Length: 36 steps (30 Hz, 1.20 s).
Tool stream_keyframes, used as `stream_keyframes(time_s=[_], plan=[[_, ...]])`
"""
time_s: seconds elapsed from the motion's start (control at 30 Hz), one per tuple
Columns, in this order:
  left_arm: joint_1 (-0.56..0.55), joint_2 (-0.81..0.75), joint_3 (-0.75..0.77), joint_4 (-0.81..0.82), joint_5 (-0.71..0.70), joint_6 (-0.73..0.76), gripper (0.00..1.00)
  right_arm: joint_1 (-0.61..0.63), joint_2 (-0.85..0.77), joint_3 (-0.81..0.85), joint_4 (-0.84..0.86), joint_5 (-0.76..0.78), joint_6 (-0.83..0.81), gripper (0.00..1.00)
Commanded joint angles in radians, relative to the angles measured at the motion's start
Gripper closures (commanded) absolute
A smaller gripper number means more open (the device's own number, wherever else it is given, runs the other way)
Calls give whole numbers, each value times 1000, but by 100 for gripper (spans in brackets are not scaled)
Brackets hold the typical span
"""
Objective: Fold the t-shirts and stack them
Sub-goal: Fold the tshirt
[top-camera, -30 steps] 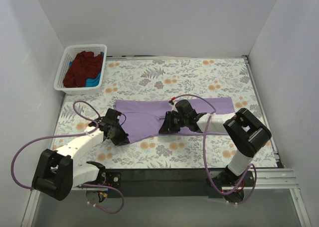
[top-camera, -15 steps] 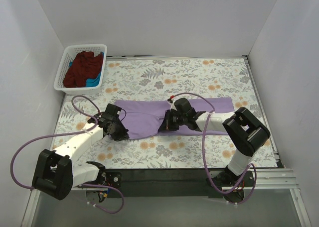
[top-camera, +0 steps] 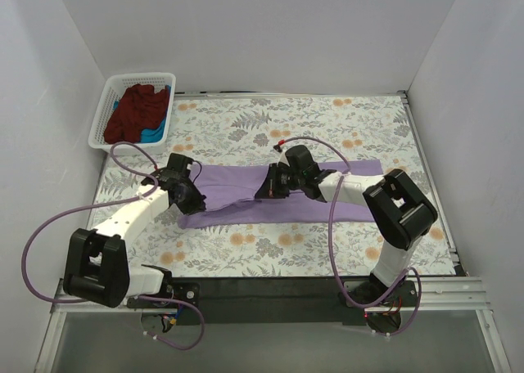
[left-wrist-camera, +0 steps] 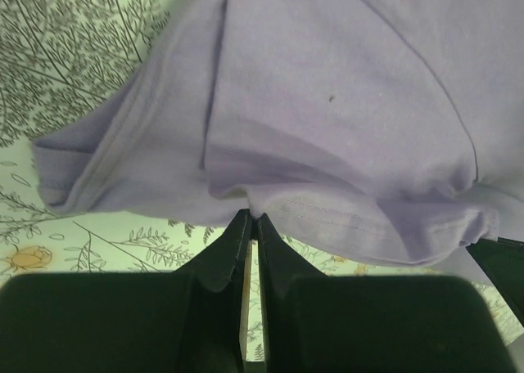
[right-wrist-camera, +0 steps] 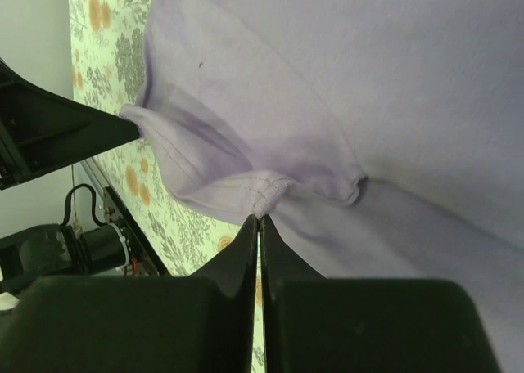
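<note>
A lavender t-shirt [top-camera: 344,189] lies as a long band across the middle of the floral table. Its near edge is lifted between the two grippers. My left gripper [top-camera: 194,201] is shut on the shirt's hem [left-wrist-camera: 327,217] at the band's left end. My right gripper [top-camera: 264,193] is shut on a stitched fold of the same shirt [right-wrist-camera: 270,189] near the middle. The left wrist view shows the cloth [left-wrist-camera: 344,103] hanging from the pinched tips. A maroon t-shirt [top-camera: 135,111] and a blue t-shirt [top-camera: 155,129] lie bunched in the basket.
A white lattice basket [top-camera: 105,123] stands at the back left corner. White walls close in the table on the left, back and right. A metal rail [top-camera: 426,156] runs along the table's right edge. Purple cables loop from both arms.
Both grippers have carried the shirt's near edge away from the table's front, folding it toward the back. The right gripper closed on the cloth.
</note>
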Motion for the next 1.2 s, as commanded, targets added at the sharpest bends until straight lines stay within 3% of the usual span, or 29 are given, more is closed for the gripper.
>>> stream_keyframes(time_s=[0.0, 0.43, 0.53, 0.63, 0.83, 0.97, 1.17], plan=[[43, 20, 54, 16, 2, 42, 100, -14, 41, 65, 10, -25, -12, 99], [97, 158, 98, 100, 32, 87, 100, -44, 138, 152, 7, -26, -16, 99], [97, 178, 104, 105, 29, 94, 88, -47, 150, 160, 6, -25, -16, 99], [99, 169, 114, 105, 19, 99, 75, -47, 150, 174, 4, -20, -21, 90], [99, 157, 153, 93, -17, 105, 62, -48, 150, 229, -29, 4, -68, 77], [99, 131, 147, 102, -31, 107, 55, -51, 129, 231, -46, 49, -100, 72], [103, 143, 144, 115, -29, 105, 54, -55, 158, 275, -76, 78, -134, 70]])
